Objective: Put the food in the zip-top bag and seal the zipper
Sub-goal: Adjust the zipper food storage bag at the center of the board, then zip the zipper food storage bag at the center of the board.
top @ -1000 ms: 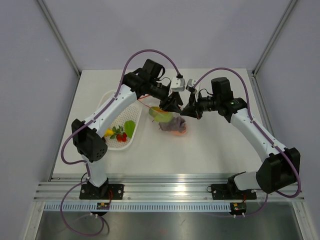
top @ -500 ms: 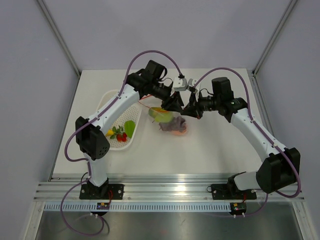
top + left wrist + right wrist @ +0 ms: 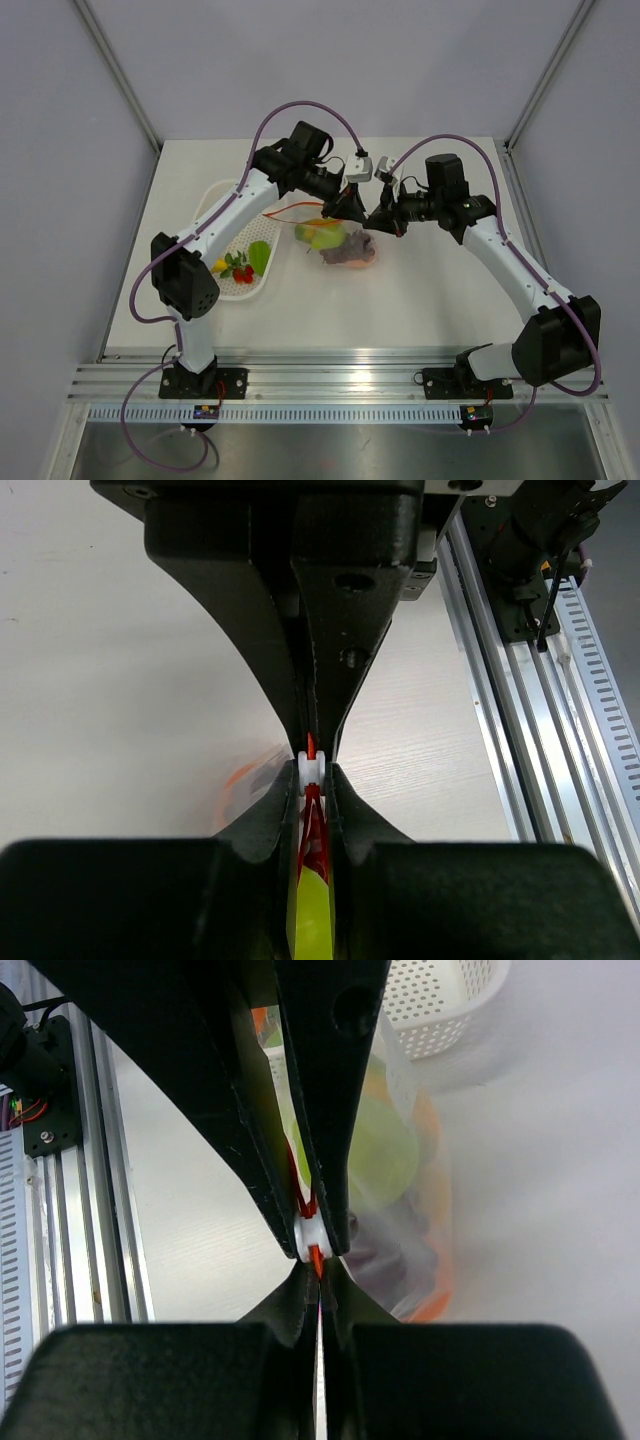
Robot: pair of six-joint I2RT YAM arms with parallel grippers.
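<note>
The clear zip-top bag (image 3: 340,245) is held up mid-table with yellow-green, purple and orange food inside. Its red-orange zipper (image 3: 290,208) stretches left from the two grippers. My left gripper (image 3: 352,208) is shut on the white slider (image 3: 313,767) of the zipper. In its wrist view the red strip and yellow-green food (image 3: 312,920) sit between its fingers. My right gripper (image 3: 373,220) faces it tip to tip and is shut on the zipper's end (image 3: 318,1260), just beyond the slider (image 3: 316,1235). The bag (image 3: 400,1160) hangs behind in the right wrist view.
A white perforated basket (image 3: 222,205) stands left of the bag with a green leaf (image 3: 259,257), red pieces (image 3: 242,272) and a yellow piece (image 3: 217,265). It also shows in the right wrist view (image 3: 440,1000). The aluminium rail (image 3: 340,380) runs along the near edge.
My left gripper has closed on the zipper, still tip to tip with the right gripper. The red-orange strip now shows stretched out to the left, and the bag has shifted slightly.
</note>
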